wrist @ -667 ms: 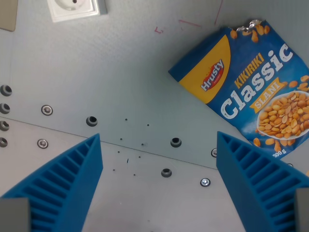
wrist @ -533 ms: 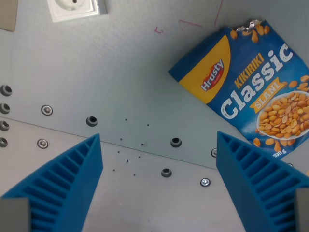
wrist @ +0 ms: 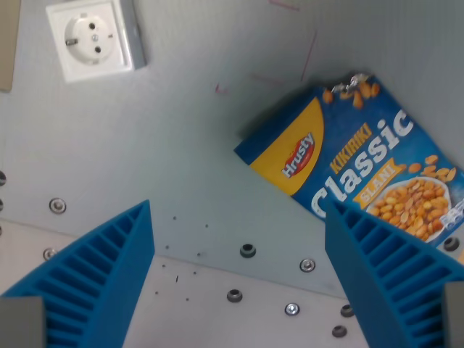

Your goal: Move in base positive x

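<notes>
My gripper [wrist: 239, 272] is open, its two blue ribbed fingers [wrist: 101, 279] rising from the bottom corners of the wrist view with nothing between them. Below lies a grey metal table [wrist: 181, 145]. A blue peanut bag [wrist: 355, 170] marked "Classic" lies flat and tilted at the wrist view's right, its lower corner hidden behind the right finger.
A white wall socket [wrist: 90, 45] sits at the upper left. Several bolts and screw holes [wrist: 248, 251] run in a slanted line across the lower table along a plate seam. Thin red marks [wrist: 308, 54] are drawn above the bag.
The whole scene has slid down and shrunk a little: the camera has moved, bringing the socket fully into view. The fingers stay equally far apart.
</notes>
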You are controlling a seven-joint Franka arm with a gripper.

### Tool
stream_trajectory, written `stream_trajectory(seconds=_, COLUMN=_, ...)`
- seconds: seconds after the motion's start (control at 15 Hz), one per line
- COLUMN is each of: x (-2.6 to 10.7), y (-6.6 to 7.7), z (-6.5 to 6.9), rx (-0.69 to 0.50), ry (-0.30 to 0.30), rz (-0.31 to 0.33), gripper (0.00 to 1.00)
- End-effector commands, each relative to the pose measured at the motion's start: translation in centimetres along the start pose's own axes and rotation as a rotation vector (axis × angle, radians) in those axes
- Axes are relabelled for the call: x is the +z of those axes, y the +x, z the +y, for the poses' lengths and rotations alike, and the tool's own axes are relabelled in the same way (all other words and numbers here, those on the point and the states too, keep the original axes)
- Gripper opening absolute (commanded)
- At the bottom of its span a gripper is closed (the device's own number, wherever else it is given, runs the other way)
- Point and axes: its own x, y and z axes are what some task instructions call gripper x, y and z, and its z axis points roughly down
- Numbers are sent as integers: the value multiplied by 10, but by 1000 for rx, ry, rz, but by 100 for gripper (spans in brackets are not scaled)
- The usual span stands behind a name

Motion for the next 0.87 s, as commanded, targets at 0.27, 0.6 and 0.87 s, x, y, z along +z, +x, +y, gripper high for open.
stream_trajectory(seconds=0.27, x=-1, y=31, z=22, rx=-7, ry=13, rz=-25, gripper=100)
stream_trajectory(seconds=0.6, x=1, y=56, z=37, rx=-7, ry=13, rz=-25, gripper=100)
stream_trajectory(seconds=0.87, x=3, y=76, z=48, rx=-7, ry=13, rz=-25, gripper=100)
